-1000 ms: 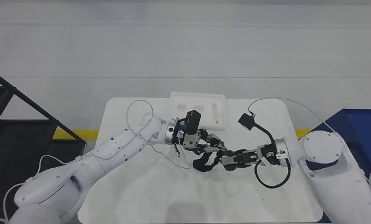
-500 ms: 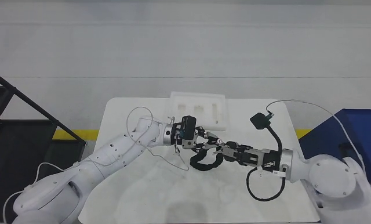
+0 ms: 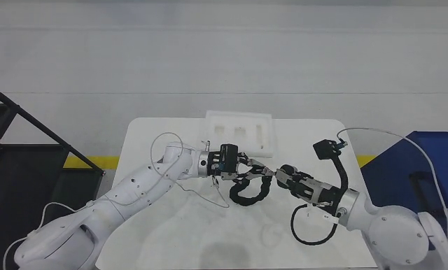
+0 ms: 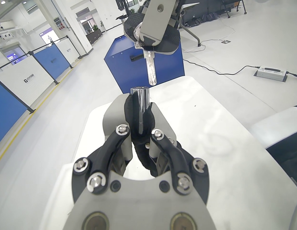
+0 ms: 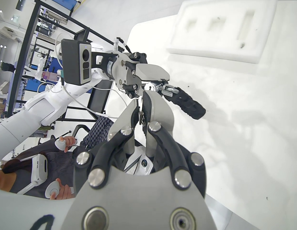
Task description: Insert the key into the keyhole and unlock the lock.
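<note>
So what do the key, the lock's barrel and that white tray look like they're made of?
Key: bright metal, mirror glints along the blade. Lock barrel: polished, probably chromed metal, sharp reflections. White tray: likely foam, matte, soft-edged cut pockets.

Both arms are clad in smooth white shells. A thin white cable (image 3: 168, 134) is run along the left arm (image 3: 140, 193), and a black cable (image 3: 344, 171) along the right arm (image 3: 381, 221). A black box-shaped camera (image 5: 76, 60) is mounted on the left wrist. The left pincer (image 4: 138, 106) and right pincer (image 5: 141, 101) are built alike: grey base plates, black curved links fastened with silver round-head screws, and grey fingers faced with black textured pads. A black hand-drawn mark (image 5: 43, 219) is seen on a pale surface beside the right base plate.
</note>
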### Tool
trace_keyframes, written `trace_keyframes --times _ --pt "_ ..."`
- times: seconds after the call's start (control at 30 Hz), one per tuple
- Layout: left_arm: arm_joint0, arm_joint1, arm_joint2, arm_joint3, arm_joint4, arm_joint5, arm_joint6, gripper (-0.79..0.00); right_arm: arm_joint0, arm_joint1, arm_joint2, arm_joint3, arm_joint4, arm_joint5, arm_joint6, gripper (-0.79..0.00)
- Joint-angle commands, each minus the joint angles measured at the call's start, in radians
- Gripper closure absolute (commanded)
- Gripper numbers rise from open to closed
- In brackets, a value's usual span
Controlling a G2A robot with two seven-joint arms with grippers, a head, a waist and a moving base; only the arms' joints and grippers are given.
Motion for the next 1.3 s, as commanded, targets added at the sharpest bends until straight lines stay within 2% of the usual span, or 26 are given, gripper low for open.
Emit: trace_keyframes --times 0.0,0.53,1.27 --pt "0.009 0.003 -0.013 -0.013 -0.009 -0.009 -0.030 0.000 -0.005 0.001 -0.003 -0.006 -0.022 0.004 -0.009 0.000" --pt "0.056 0.020 -0.104 -0.101 -0.038 -0.073 -0.219 0.000 -0.005 0.003 -0.032 -0.012 -0.110 -0.018 -0.030 0.000" --pt "0.078 0.004 -0.142 -0.109 -0.017 -0.121 -0.231 0.000 0.000 0.005 -0.021 -0.012 -0.102 -0.008 -0.008 0.000"
